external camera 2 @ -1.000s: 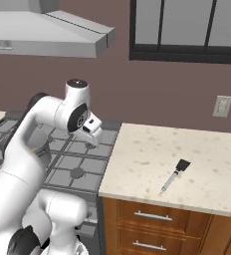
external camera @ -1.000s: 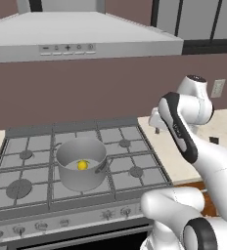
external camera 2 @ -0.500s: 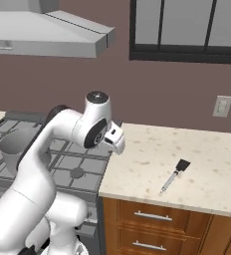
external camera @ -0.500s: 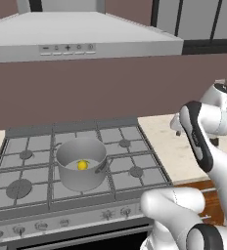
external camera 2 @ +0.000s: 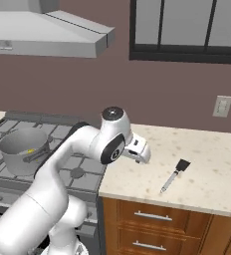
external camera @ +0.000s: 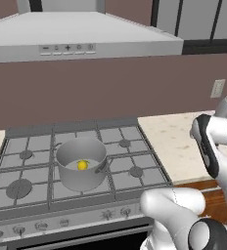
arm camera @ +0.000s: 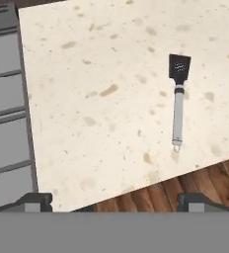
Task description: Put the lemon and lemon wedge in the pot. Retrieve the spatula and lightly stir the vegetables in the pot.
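Observation:
The grey pot (external camera: 81, 168) stands on the stove's front middle burner, also seen from the right base (external camera 2: 22, 148). The yellow lemon (external camera: 82, 165) lies inside it. The lemon wedge is hidden from view. A spatula (external camera 2: 173, 175) with a black head and a silver handle lies flat on the pale counter, right of the stove. My gripper (external camera 2: 141, 151) hovers above the counter's left part, short of the spatula. In the hand view the spatula (arm camera: 177, 103) lies up and to the right of my gripper (arm camera: 115, 201), whose fingers stand wide open and hold nothing.
The speckled counter (external camera 2: 207, 164) runs right from the stove (external camera: 32, 146), with wooden drawers (external camera 2: 152, 221) under its front edge. A range hood (external camera: 86, 36) hangs over the stove. A wall outlet (external camera 2: 222, 106) sits behind the counter.
My arm has swung right, from over the stove's right side to above the counter near the spatula. The gripper stays open. Pot and lemon have not moved.

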